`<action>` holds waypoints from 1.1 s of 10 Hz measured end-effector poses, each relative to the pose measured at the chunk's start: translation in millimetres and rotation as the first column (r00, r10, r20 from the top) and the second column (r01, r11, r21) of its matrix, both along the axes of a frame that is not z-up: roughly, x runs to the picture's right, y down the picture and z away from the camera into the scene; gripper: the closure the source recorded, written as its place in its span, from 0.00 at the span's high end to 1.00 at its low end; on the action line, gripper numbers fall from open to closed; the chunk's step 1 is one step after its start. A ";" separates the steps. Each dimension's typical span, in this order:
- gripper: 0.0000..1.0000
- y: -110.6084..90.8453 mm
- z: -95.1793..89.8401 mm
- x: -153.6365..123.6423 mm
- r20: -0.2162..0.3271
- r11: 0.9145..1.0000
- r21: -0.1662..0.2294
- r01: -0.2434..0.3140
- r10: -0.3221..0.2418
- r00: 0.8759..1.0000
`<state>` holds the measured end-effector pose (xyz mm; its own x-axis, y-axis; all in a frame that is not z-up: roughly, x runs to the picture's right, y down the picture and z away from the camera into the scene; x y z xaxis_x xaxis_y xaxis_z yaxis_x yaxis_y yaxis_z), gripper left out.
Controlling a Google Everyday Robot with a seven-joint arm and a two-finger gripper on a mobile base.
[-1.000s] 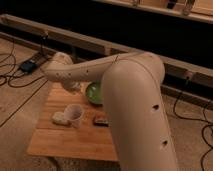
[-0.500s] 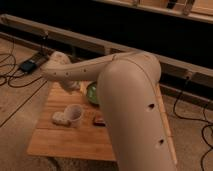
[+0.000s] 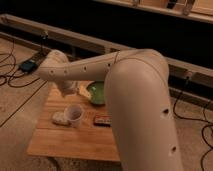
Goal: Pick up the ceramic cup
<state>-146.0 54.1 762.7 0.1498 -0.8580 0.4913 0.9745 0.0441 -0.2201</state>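
Note:
The ceramic cup (image 3: pixel 75 114) is small and pale. It stands upright with its mouth open on the wooden table (image 3: pixel 75 142), left of the middle. My gripper (image 3: pixel 68 89) hangs from the end of the pale arm (image 3: pixel 85 70), well above the table's back left part. It is behind and slightly left of the cup and does not touch it. The arm's thick link fills the right of the view and hides the table's right side.
A wide green bowl (image 3: pixel 97 93) sits behind and right of the cup. A flat white speckled block (image 3: pixel 60 119) lies against the cup's left side. A small dark flat item (image 3: pixel 103 121) lies to its right. Cables (image 3: pixel 15 75) run over the floor on the left.
The arm has shifted slightly and its gripper end now hangs a bit higher behind the cup. The cup, bowl and block have not moved.

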 end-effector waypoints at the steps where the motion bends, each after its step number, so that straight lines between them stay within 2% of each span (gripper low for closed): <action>1: 0.80 9.6 -7.6 15.1 -0.003 1.000 -0.008 -0.008 0.008 1.000; 3: 0.80 24.6 -16.4 36.5 0.003 0.999 -0.015 -0.028 0.028 1.000; 6: 0.80 55.3 -17.0 72.9 0.025 0.996 -0.038 -0.075 0.076 0.997; 8: 0.80 65.1 -17.6 72.5 0.051 0.995 -0.053 -0.084 0.087 0.995; 11: 0.80 62.3 -9.0 40.8 0.083 0.995 -0.067 -0.070 0.076 0.994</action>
<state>-105.2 116.4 753.7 0.1660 -0.8125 0.5588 0.9845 0.1045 -0.1405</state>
